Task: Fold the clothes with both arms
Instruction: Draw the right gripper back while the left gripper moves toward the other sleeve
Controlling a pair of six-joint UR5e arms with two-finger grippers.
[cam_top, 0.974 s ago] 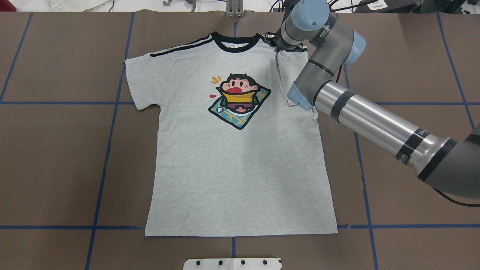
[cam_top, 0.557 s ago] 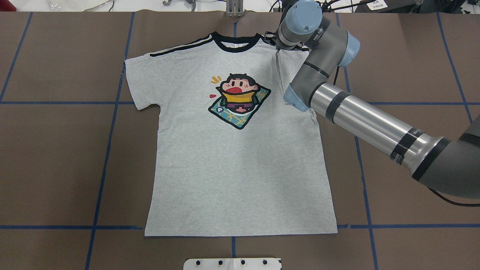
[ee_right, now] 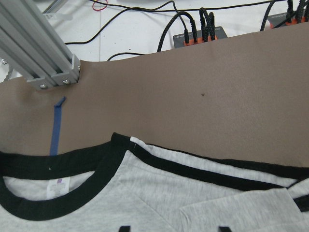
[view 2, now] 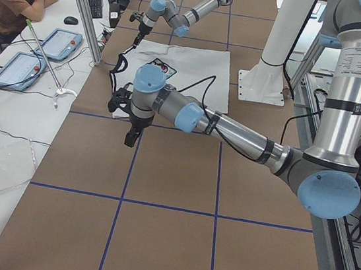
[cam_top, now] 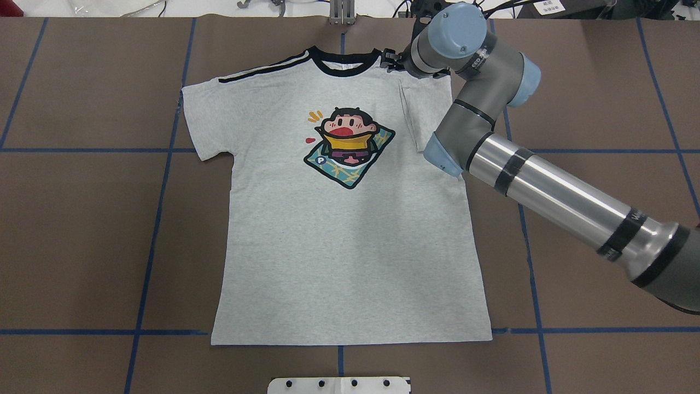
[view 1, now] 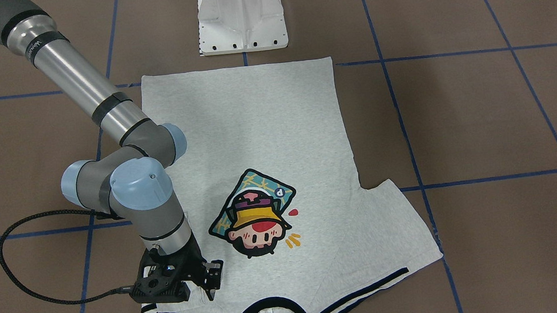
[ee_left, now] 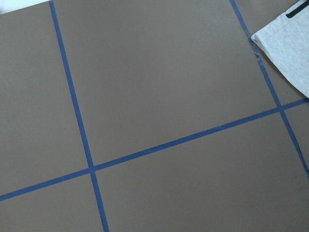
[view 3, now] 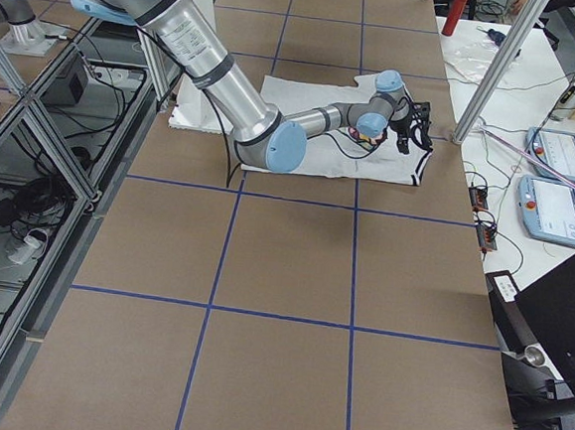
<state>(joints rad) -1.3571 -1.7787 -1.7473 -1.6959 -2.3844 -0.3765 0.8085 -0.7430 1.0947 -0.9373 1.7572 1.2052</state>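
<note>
Reaching in from the right edge of the overhead view, the right arm (cam_top: 552,189) slants its long silver tube up and left. Its wrist joints then fold back toward the top of the frame, so the right gripper (cam_top: 389,59) sits over the shirt's shoulder, just right of the black collar (cam_top: 342,64). Its jaws stand apart, holding nothing. The shirt (cam_top: 339,246) lies flat, print up, in the middle of the table (cam_top: 82,230), with the sleeve (cam_top: 418,104) on that side folded inward onto the chest. In the left-side view the left arm (view 2: 234,130) stretches high over bare table off to the shirt's side, with the left gripper (view 2: 130,136) pointing down. Whether that gripper is clenched or released I cannot tell.
</note>
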